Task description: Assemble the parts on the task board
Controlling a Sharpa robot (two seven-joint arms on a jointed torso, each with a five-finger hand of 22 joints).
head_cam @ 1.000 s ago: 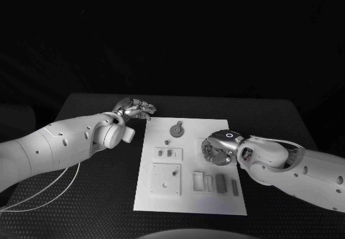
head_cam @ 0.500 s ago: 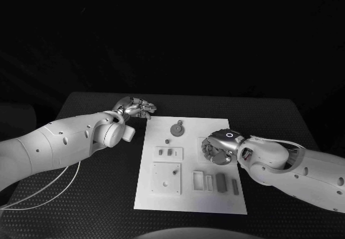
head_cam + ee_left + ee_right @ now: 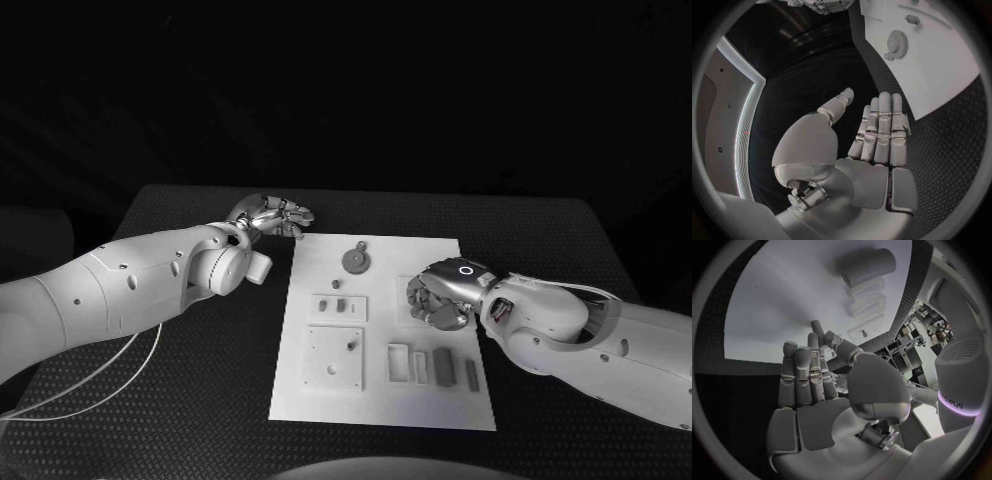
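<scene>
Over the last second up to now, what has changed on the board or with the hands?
Little. The right hand has shifted slightly to the right over the task board; whether it holds anything cannot be told. The left hand stays off the board's far left corner, holding nothing. The round gear-like part and other parts are unmoved.

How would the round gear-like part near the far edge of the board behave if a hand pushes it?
The round part lies flat on the task board, so it would probably slide, not roll. It looks small and thin, likely light. Its low profile may make it hard for fingers to lift.
</scene>
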